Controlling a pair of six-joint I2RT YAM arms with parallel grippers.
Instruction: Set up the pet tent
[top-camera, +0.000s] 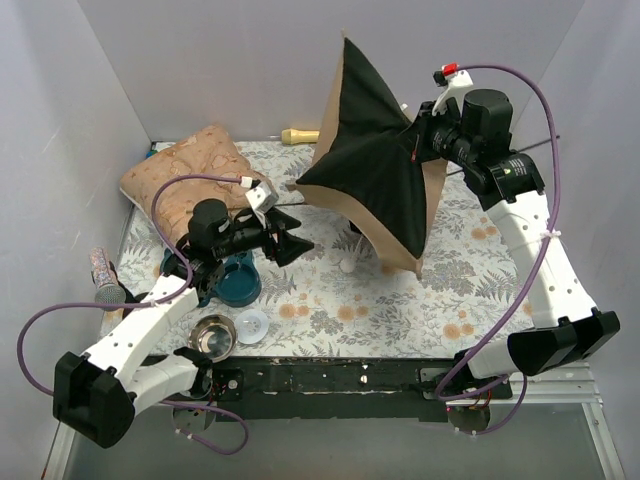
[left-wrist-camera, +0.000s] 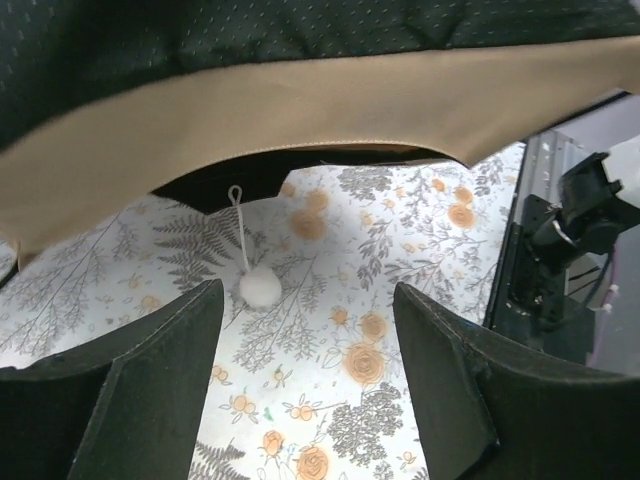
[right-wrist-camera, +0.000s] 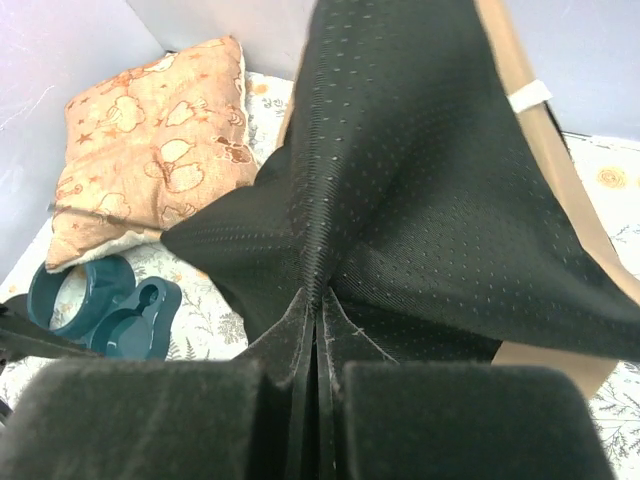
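Observation:
The pet tent (top-camera: 375, 165) is a tan shell with a black underside, held up off the floral mat at the back right. My right gripper (top-camera: 418, 135) is shut on a black seam of its fabric (right-wrist-camera: 330, 230), lifting it. My left gripper (top-camera: 290, 243) is open and empty, left of the tent's lower corner. In the left wrist view the tent's tan edge (left-wrist-camera: 300, 110) hangs above, with a white pompom hanging from it on a cord (left-wrist-camera: 259, 287) above the mat between my fingers (left-wrist-camera: 165, 370).
A beige-pink patterned cushion (top-camera: 185, 180) lies back left. A teal double bowl holder (top-camera: 232, 278), a steel bowl (top-camera: 212, 337) and a white lid (top-camera: 251, 326) sit front left. A yellow object (top-camera: 298, 136) lies by the back wall. A glittery microphone-like toy (top-camera: 105, 278) lies far left.

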